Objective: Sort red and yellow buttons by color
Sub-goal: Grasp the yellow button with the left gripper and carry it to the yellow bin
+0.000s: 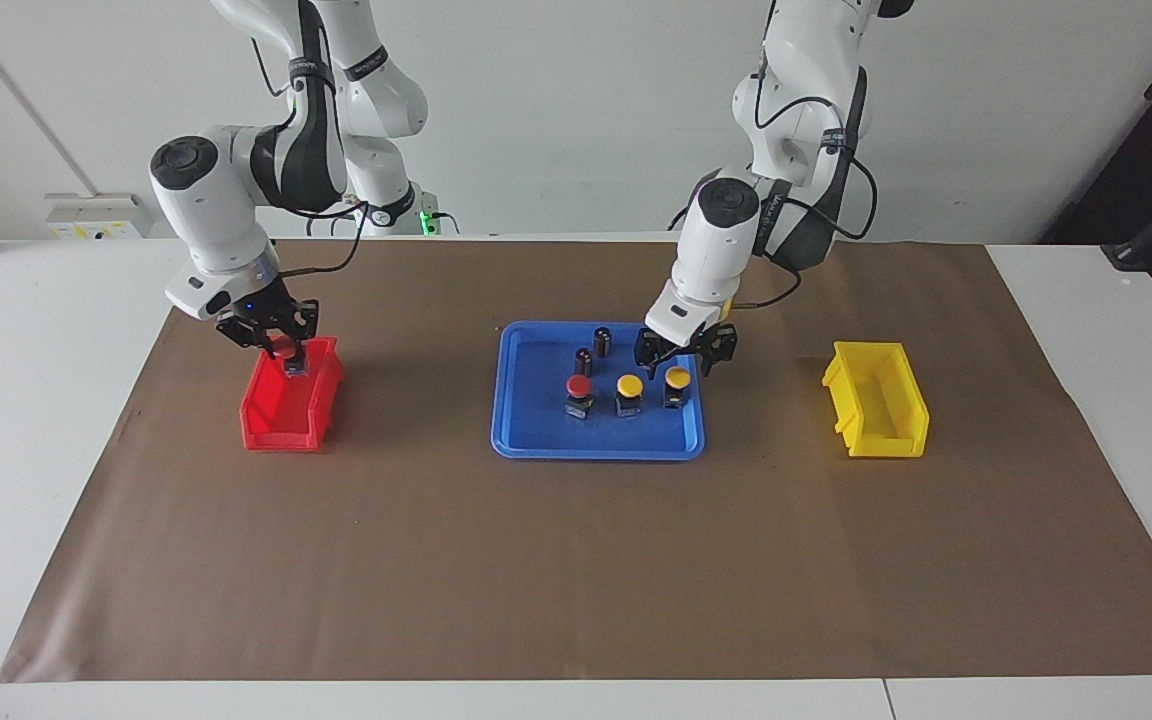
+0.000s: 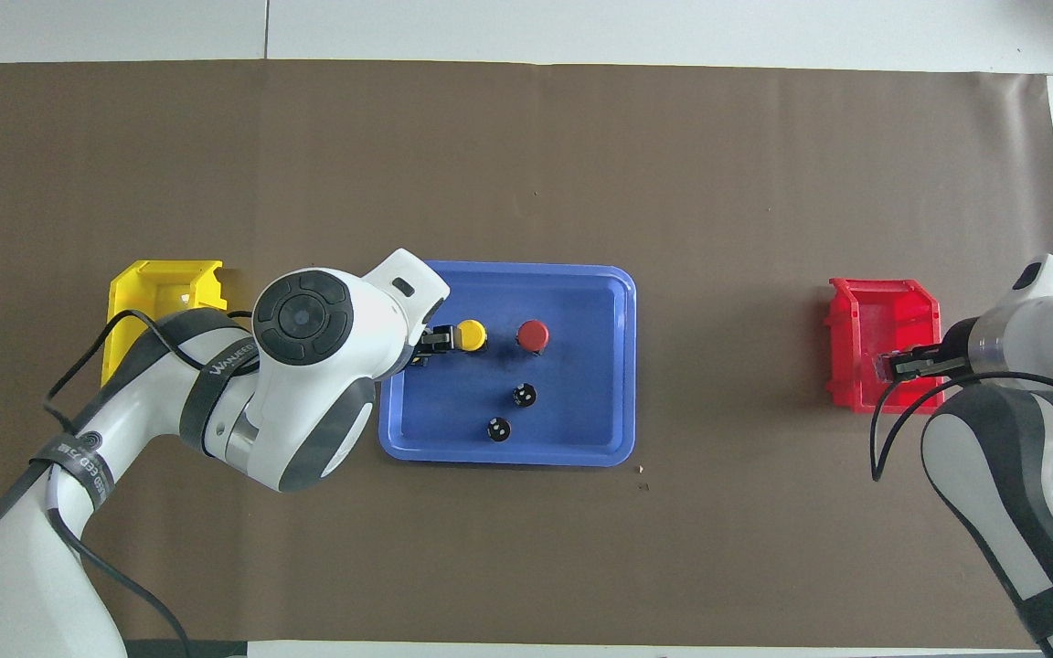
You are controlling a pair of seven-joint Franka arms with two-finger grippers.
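Facing the robots, the high camera shows the right gripper [image 1: 280, 341] over the end of the red bin [image 1: 291, 408] nearer to the robots, its fingertips closed on a red button [image 1: 285, 347] held by the cap with the base hanging below. The left gripper [image 1: 683, 351] hangs directly over a yellow button [image 1: 677, 386] in the blue tray [image 1: 597, 446], the button nearest the left arm's end of the tray; its fingers are spread apart on either side above the cap and grip nothing. Beside that button, in one row, stand a second yellow button [image 1: 629, 394] and a second red button [image 1: 579, 395], both upright on black bases. Two dark cylinders [image 1: 594, 349] stand in the tray nearer to the robots than the row. The yellow bin [image 1: 877, 399] sits on the brown mat [image 1: 576, 560] toward the left arm's end of the table, well apart from the tray.

In the overhead view, the left arm's wrist covers the button under the left gripper [image 2: 421, 342]; the second yellow button [image 2: 471, 334] and second red button [image 2: 533, 335] show beside it. The right gripper [image 2: 897, 365] lies over the red bin [image 2: 856, 347], and its held button cannot be made out. The yellow bin [image 2: 161, 283] is partly covered by the left arm.
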